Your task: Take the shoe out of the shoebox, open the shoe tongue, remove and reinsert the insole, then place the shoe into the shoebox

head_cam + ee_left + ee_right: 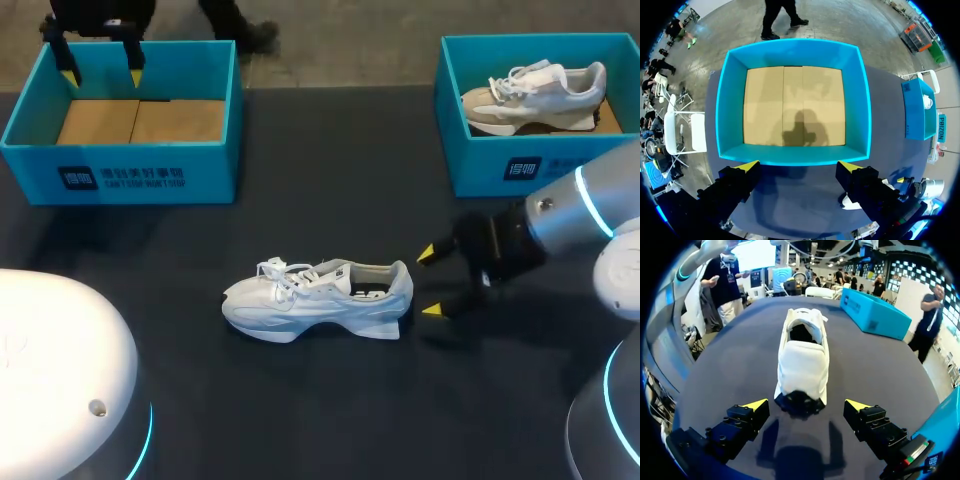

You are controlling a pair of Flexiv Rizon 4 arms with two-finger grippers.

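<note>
Dark table (150, 260): white shoe (318, 300) upright, insole (370, 291) indistinct, heel facing right end effector (429, 283).

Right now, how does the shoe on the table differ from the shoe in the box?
The shoe on the table lies on the bare dark tabletop; the shoe in the box sits inside the right blue shoebox. The shoe on the table is nearly all white; the shoe in the box is partly beige. Both are laced sneakers standing on their soles.

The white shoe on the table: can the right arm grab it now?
Probably yes. The right gripper is open just behind the heel of the shoe, with nothing in between.
</note>
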